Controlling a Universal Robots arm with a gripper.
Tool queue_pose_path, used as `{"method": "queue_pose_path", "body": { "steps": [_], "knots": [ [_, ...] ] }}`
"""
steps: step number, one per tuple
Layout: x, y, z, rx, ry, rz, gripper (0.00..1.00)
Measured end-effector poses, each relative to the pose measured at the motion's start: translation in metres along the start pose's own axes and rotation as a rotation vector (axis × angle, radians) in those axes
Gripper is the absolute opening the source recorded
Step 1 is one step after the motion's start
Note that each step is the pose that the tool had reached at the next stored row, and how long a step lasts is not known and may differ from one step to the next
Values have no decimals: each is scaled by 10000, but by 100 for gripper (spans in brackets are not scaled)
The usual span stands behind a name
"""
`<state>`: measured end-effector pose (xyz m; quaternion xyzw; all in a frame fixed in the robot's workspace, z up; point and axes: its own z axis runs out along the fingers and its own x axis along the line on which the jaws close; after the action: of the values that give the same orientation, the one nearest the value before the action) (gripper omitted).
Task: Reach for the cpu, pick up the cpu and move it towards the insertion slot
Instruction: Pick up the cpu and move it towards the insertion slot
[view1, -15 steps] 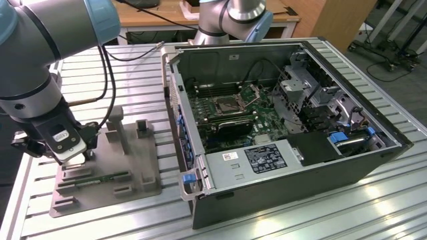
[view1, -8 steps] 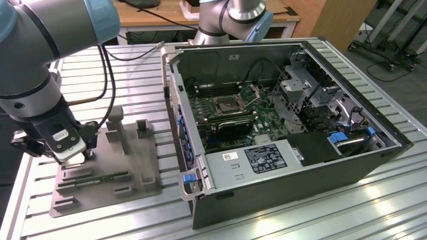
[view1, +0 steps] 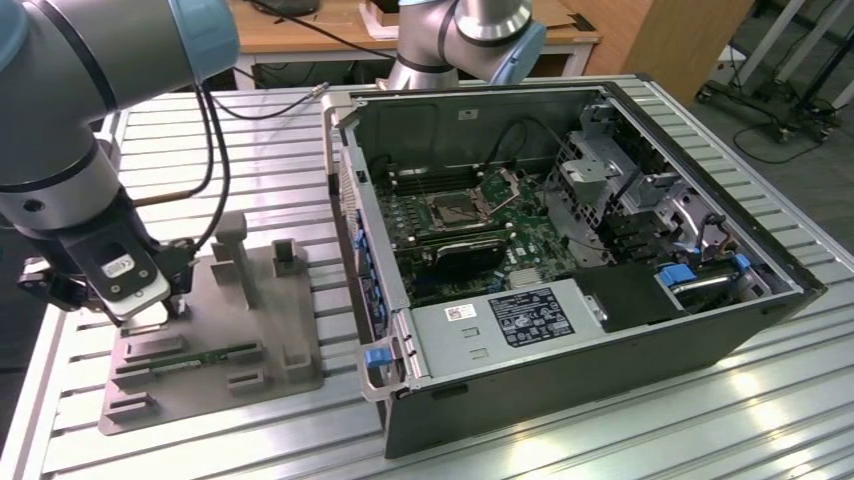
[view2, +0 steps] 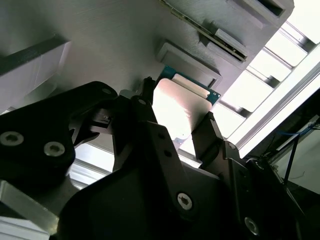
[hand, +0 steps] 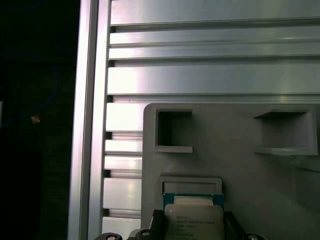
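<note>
Second wrist view: gripper (view2: 177, 111) fingers look clamped on two opposite edges of the cpu (view2: 186, 100), low over the grey tray (hand: 230, 135) and well apart from the insertion slot (view1: 447, 212) inside the open case (view1: 747, 300). Risk: the edge hold is thin, so the chip could slip, tilt or catch the tray's lip.

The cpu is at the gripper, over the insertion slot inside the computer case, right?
No. The cpu is at the gripper, but at the grey tray outside the computer case, not over the insertion slot. Both wrist views show the tray right by it.
</note>
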<state>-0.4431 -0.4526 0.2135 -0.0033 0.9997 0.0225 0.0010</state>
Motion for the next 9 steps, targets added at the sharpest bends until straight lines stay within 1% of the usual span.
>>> {"method": "queue_pose_path", "body": {
  "steps": [9],
  "knots": [
    [0,0,-11,-1,0,0,55]
  ]
}}
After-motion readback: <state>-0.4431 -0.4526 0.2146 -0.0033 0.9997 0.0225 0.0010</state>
